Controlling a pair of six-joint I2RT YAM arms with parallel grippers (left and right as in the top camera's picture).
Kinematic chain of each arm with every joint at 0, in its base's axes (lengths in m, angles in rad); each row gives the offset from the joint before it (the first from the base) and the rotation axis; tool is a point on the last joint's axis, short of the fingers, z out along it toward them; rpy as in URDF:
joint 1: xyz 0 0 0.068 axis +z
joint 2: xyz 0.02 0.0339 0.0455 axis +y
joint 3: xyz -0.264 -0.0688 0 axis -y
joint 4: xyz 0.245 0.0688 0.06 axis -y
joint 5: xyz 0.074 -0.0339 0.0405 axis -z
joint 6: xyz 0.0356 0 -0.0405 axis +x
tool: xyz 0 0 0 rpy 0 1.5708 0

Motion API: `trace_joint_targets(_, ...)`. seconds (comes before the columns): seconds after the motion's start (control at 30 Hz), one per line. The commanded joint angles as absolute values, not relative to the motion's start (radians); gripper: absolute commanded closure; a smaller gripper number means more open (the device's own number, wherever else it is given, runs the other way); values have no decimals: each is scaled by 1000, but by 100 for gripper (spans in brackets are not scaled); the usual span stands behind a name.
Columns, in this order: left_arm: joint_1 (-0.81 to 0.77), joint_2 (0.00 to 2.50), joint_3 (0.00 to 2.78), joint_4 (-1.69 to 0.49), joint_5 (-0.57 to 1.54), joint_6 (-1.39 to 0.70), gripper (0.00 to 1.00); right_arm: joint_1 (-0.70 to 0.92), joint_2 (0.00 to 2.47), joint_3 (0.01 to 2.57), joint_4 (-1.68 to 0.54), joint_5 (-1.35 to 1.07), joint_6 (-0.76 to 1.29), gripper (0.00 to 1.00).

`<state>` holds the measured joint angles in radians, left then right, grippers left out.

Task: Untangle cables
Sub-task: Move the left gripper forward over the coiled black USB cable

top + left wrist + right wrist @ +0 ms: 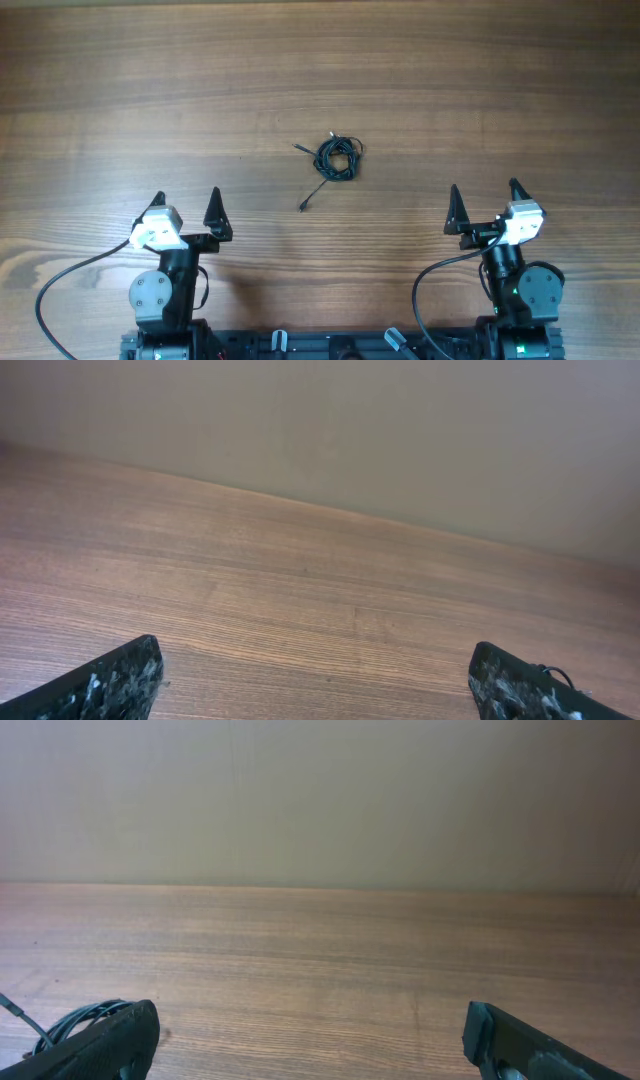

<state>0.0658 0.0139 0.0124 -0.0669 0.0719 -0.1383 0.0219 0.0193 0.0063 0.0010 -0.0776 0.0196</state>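
The cables (pixel 336 158) lie in a small dark knot near the middle of the wooden table (pixel 320 70), with one thin strand trailing down-left to a tiny plug end. A bit of the knot shows at the lower left of the right wrist view (pixel 70 1018) and behind the right finger in the left wrist view (pixel 556 674). My left gripper (pixel 186 204) rests open near the front left, well short of the knot. My right gripper (pixel 484 198) stands open at the front right. In both wrist views, left gripper (pixel 315 660) and right gripper (pixel 312 1020), only bare wood lies between the fingers.
Thin black cords (pixel 70 275) run from each gripper toward the table's front edge. A plain wall (pixel 320 800) rises behind the far edge of the table.
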Motion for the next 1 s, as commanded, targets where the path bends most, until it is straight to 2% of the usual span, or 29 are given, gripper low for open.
trace_joint_targets(0.0, 64, 7, 6, -72, 58, -119, 0, 26, 4, 5, 3, -81, 2, 0)
trace_joint_targets(0.57, 64, 7, 6, -71, 58, -119, 0, 26, 4, 5, 3, -81, 2, 0)
trace_joint_targets(0.77, 64, 7, 6, -1, 79, -121, 0, 26, 4, 5, 3, -81, 2, 0)
trace_joint_targets(0.97, 64, 7, 32, -44, 82, -308, 0, 26, 4, 5, 3, -81, 2, 0)
